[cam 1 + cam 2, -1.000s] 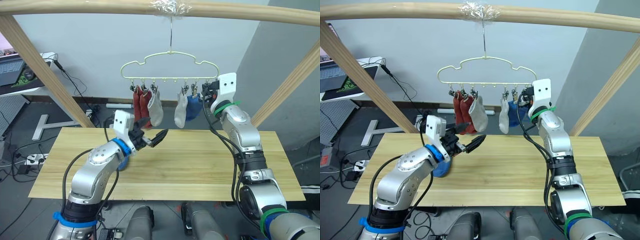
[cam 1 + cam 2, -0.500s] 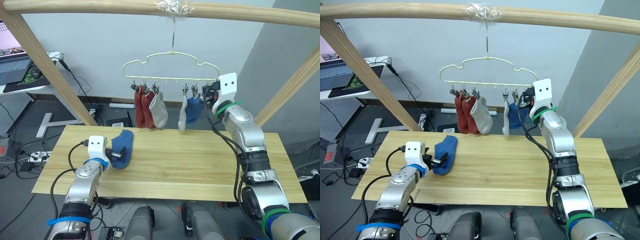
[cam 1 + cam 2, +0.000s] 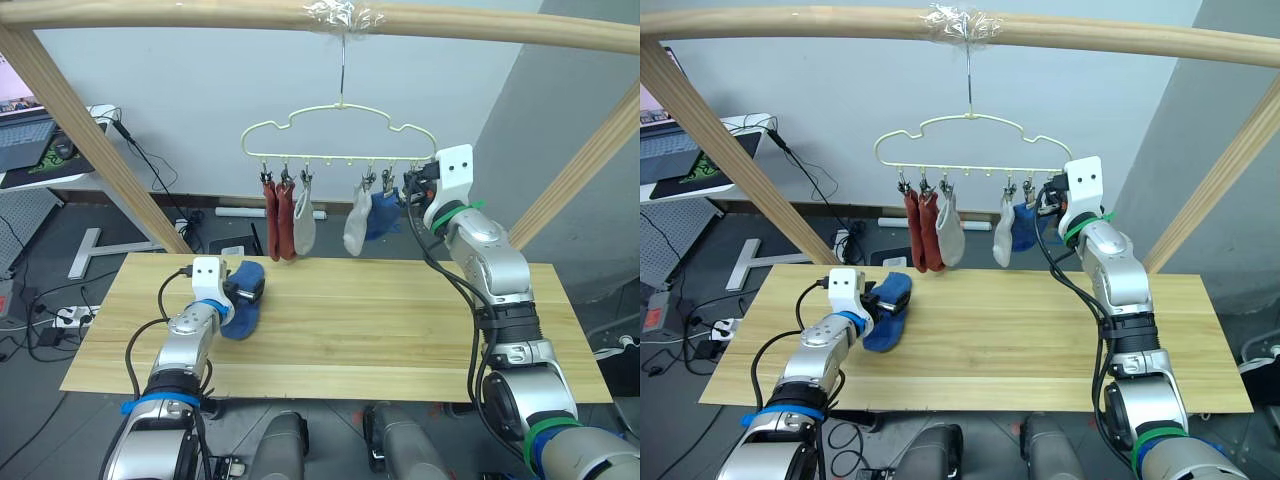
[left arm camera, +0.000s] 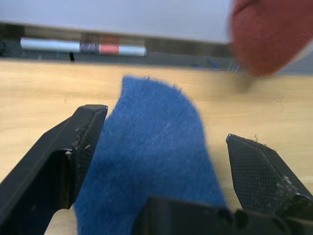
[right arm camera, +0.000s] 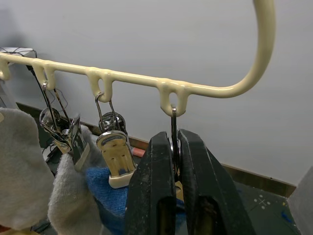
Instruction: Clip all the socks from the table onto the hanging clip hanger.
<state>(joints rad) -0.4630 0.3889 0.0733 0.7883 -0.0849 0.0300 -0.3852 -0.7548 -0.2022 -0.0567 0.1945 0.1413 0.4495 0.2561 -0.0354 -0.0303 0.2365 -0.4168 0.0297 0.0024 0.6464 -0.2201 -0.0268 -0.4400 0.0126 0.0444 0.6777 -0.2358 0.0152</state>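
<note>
On table (image 3: 400, 320), blue sock (image 3: 243, 298)

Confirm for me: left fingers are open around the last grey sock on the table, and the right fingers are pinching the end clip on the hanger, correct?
Not quite. The sock on the table is blue, not grey, as the left wrist view shows, lying between the open left fingers. The rest holds: the right fingers pinch the end clip of the hanger.

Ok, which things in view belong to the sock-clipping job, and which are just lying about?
Job: blue sock on the table; clip hanger with five socks clipped; left gripper; right gripper pinching the end clip.
Lying about: laptop; floor cables.
</note>
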